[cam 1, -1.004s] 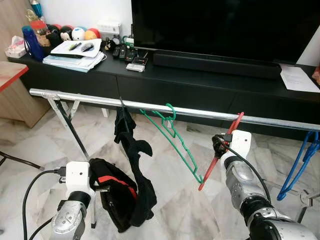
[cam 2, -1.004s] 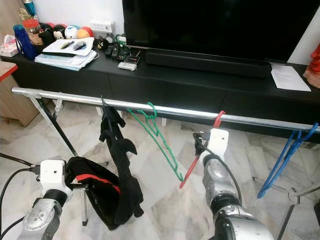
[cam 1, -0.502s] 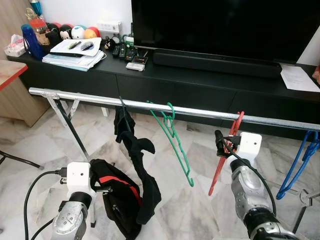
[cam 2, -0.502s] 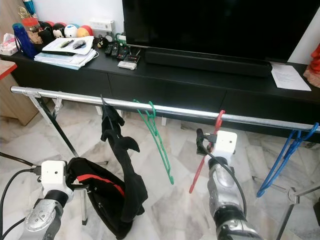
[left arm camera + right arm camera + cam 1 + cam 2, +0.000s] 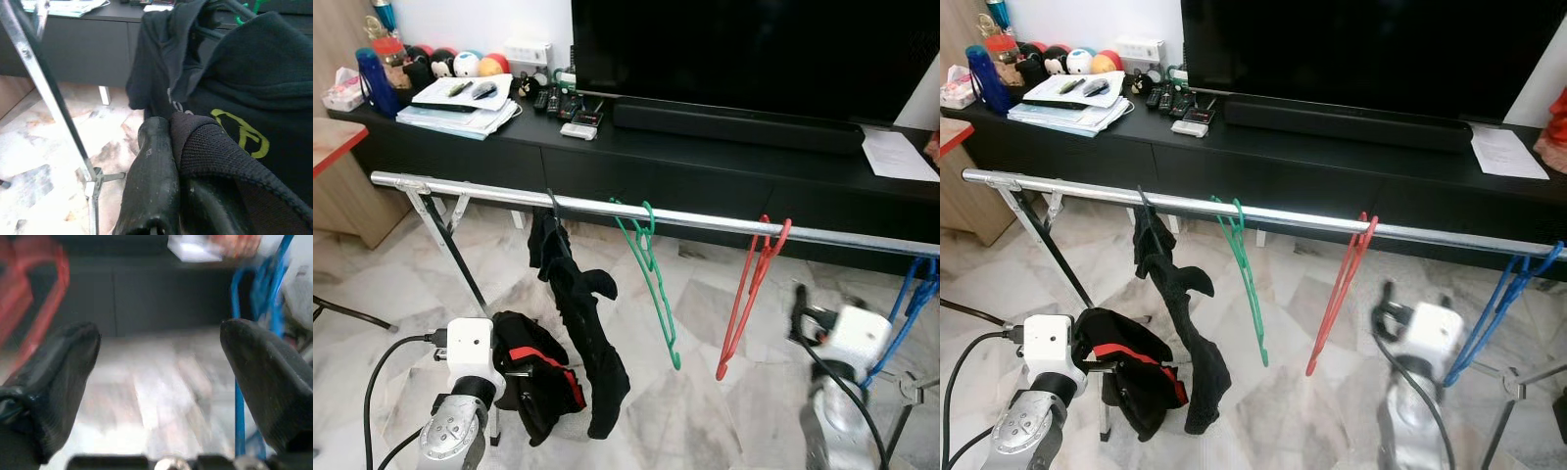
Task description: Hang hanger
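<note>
1. Right gripper (image 5: 156,382) low at near right, fingers spread apart, nothing between them; blurred in head views, below and right of red hanger (image 5: 750,294).
2. Left gripper (image 5: 168,161) low at near left, clamped on black garment bundle with red trim; garment with yellow print hanging on rail beside it.
3. Red hanger hooked over silver rail (image 5: 509,195), hanging free, tilted slightly; apart from both grippers. Task judged done for this piece.
4. Handling, as judgement: thin plastic, light, stiff, likely to swing on slick rail at a nudge. Best hold on sloping shoulder bar just under hook, not lower tip.
5. Neighbours on rail: green hanger (image 5: 651,279) left of red, black cloth (image 5: 578,313) draped further left, blue hanger (image 5: 906,308) at far right end.
6. Behind rail: black TV table (image 5: 705,147) carrying papers, remotes, small toy balls, blue bottle, soundbar; large dark screen above. White sheet at right end.
7. In the way: blue hanger and rack leg close beside right gripper, cable looped at wrist; snag risk if arm swings right. Marble floor beneath.
</note>
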